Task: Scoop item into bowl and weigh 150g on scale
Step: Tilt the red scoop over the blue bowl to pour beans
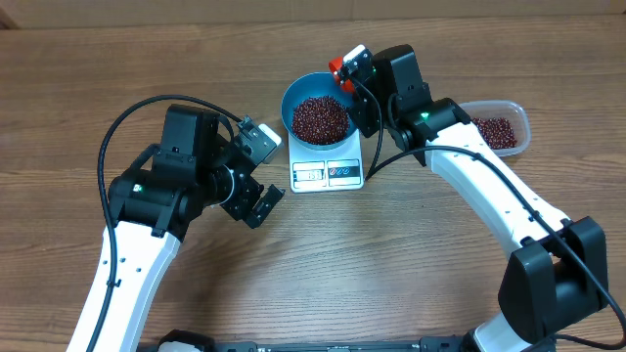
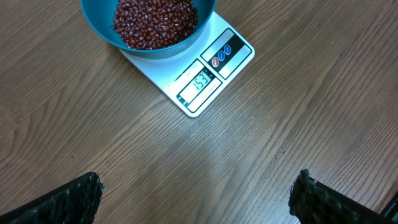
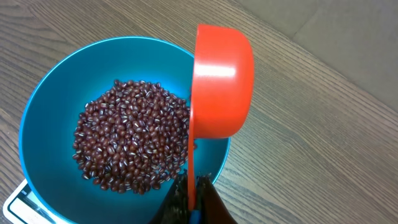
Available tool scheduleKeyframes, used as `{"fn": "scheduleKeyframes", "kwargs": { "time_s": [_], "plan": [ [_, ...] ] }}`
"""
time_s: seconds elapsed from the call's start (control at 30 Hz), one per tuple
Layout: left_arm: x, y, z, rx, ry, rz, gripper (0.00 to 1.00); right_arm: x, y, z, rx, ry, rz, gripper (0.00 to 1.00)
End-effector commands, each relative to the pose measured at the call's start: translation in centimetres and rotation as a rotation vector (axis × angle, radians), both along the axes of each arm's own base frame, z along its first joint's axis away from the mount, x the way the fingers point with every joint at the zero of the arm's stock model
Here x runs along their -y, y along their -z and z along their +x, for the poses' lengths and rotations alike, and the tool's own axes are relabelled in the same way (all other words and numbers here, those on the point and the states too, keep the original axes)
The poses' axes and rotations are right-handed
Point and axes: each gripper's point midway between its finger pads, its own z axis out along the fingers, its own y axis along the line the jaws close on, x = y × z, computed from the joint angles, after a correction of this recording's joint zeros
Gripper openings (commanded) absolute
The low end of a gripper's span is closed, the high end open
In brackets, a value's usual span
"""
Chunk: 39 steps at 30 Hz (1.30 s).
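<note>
Beans (image 1: pixel 321 117) fill our blue bowl (image 1: pixel 292 95), which sits on the white scale (image 1: pixel 328 174). Above its rim our right gripper (image 3: pixel 189 198) pinches the red scoop (image 3: pixel 222 81) by the handle, tipped sideways. Our left gripper (image 2: pixel 196 199) hangs spread wide nearby.

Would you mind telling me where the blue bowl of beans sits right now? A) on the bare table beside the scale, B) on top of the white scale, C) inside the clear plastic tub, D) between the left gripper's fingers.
B: the blue bowl rests on the scale, whose display edge sticks out from under it.
</note>
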Motion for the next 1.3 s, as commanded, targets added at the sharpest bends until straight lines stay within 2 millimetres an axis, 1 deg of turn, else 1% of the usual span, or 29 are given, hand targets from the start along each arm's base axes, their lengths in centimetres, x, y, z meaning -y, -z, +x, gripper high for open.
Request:
{"fn": "scheduleKeyframes", "kwargs": {
  "time_s": [0.0,0.13,0.33,0.43,0.57,0.7,0.77,0.83,0.93,1.2,1.27],
  "plan": [
    [0.2,-0.8,0.4,0.022,0.003,-0.005,1.0,0.0,-2.1,0.0,0.046,0.003,0.014,0.04],
    [0.2,-0.8,0.4,0.022,0.003,-0.006,1.0,-0.8,-2.1,-0.5,0.03,-0.035,0.047,0.04],
    [0.2,-0.8,0.4,0.022,0.003,-0.005,1.0,-0.9,-2.3,-0.4,0.039,-0.042,0.047,0.04],
    [0.2,-0.8,0.4,0.022,0.003,-0.005,1.0,-1.7,-2.1,-1.1,0.018,-0.073,0.06,0.04],
    [0.2,-0.8,0.4,0.022,0.003,-0.006,0.99,-1.4,-2.1,-1.2,0.022,-0.059,0.039,0.04],
    [0.2,-0.8,0.4,0.022,0.003,-0.006,1.0,-1.0,-3.4,-1.1,0.055,-0.045,0.04,0.04],
    [0.2,-0.8,0.4,0.022,0.003,-0.005,1.0,-1.5,-4.3,-1.4,0.069,-0.066,0.066,0.04],
    [0.2,-0.8,0.4,0.022,0.003,-0.005,1.0,-1.7,-4.6,-1.7,0.072,-0.076,0.074,0.04],
    [0.2,-0.8,0.4,0.022,0.003,-0.006,1.0,-1.4,-4.5,-1.6,0.072,-0.062,0.06,0.04],
    [0.2,-0.8,0.4,0.022,0.003,-0.006,1.0,-1.5,-4.4,-1.8,0.049,-0.04,0.086,0.04],
    [0.2,-0.8,0.4,0.022,0.003,-0.006,1.0,-1.6,-4.4,-1.9,0.023,-0.01,0.13,0.04]
  ]
}}
